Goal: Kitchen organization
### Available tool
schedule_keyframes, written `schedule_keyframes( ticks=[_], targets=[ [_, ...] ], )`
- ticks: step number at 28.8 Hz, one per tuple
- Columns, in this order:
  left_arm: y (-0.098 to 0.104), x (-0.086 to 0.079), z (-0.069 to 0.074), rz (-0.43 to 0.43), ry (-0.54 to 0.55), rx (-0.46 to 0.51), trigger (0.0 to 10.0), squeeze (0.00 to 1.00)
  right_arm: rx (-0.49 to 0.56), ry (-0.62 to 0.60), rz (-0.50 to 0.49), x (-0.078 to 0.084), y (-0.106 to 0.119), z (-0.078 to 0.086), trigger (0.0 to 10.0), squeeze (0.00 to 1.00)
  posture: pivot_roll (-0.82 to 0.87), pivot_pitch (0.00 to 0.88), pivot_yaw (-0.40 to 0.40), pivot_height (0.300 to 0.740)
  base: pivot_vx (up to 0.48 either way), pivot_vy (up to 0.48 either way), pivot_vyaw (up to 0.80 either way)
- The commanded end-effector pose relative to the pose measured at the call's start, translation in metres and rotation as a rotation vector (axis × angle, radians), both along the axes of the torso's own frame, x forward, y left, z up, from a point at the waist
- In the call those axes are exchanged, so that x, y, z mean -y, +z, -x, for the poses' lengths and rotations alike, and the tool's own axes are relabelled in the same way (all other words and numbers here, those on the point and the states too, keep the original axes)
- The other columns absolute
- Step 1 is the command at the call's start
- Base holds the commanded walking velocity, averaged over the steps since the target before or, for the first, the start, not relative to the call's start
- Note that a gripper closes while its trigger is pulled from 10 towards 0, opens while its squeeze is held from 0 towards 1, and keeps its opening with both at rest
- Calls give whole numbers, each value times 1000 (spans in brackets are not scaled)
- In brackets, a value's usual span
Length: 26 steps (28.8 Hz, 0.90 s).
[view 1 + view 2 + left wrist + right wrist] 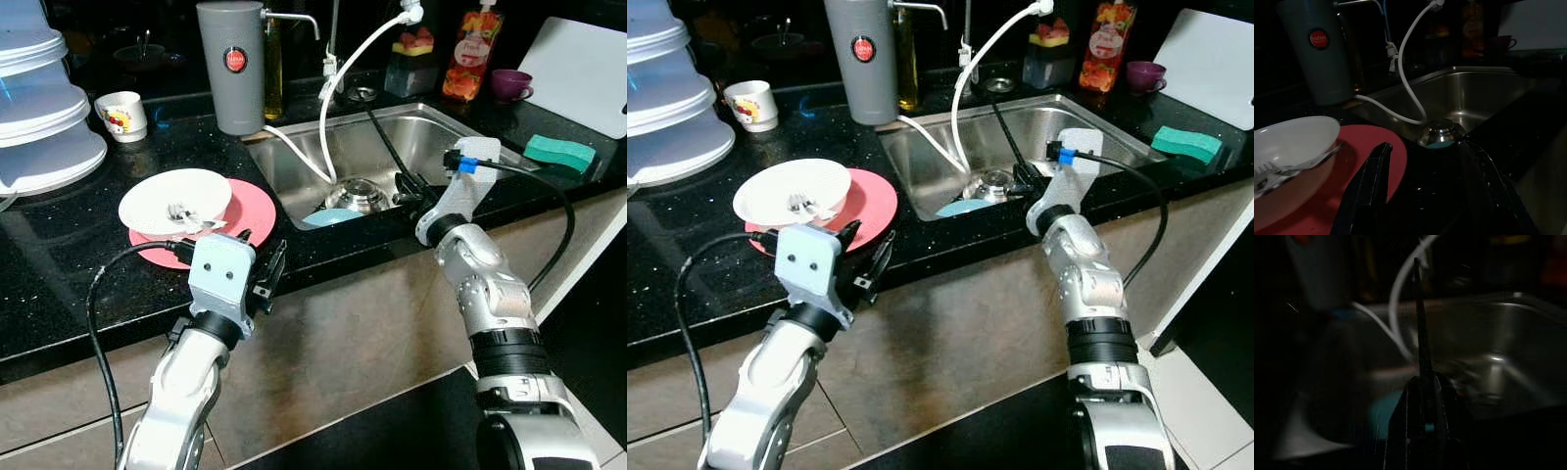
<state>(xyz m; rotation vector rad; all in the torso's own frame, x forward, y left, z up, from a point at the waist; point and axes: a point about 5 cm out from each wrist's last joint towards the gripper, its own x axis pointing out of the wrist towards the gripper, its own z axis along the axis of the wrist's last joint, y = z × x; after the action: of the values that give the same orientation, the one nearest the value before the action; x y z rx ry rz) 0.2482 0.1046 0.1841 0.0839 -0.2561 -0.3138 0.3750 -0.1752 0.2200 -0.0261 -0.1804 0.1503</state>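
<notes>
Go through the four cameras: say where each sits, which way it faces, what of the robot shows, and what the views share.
Left eye: on the head, looking down at the counter and sink; both arms show.
Right eye: beside it, same scene.
Left wrist: looks along the open left gripper toward bowl, red plate and sink.
Right wrist: looks along the right gripper, holding a thin dark utensil, into the sink.
Shared: sink, white hose.

fingers [1422, 396] pinch thin dark rod | blurred steel sink [1508, 338] | white hose [1396, 289]
</notes>
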Motion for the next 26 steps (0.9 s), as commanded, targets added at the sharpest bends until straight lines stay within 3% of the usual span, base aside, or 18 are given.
schedule_keyframes(
  ticks=[1, 4, 9, 19, 20, 26],
  targets=[
    [-1, -2, 0, -4, 11, -4, 10000, 0, -20, -25, 50, -3, -3, -3, 10000, 0, 104, 0, 1, 740, 0, 0, 0],
    [-2, 0, 3, -2, 10, -6, 10000, 0, -64, -78, 117, 1, -9, -6, 10000, 0, 109, 0, -6, 740, 0, 0, 0],
    [-2, 3, 3, -1, 5, -5, 10000, 0, -113, -125, 115, 5, -14, -10, 10000, 0, 118, 0, -12, 740, 0, 0, 0],
    [-1, 2, 4, -1, 17, -3, 10000, 0, -89, -121, 122, 0, -7, -15, 10000, 31, 117, 0, -16, 740, 0, 0, 0],
    [0, 2, 4, -1, 20, -1, 10000, 0, -79, -115, 86, 0, -5, -15, 10000, 984, 119, 0, -19, 740, 0, 0, 0],
    [1, 1, 3, 3, 26, 5, 10000, 0, -48, -107, 25, 1, 1, -16, 10000, 1000, 115, 0, -18, 740, 0, 0, 0]
  ],
)
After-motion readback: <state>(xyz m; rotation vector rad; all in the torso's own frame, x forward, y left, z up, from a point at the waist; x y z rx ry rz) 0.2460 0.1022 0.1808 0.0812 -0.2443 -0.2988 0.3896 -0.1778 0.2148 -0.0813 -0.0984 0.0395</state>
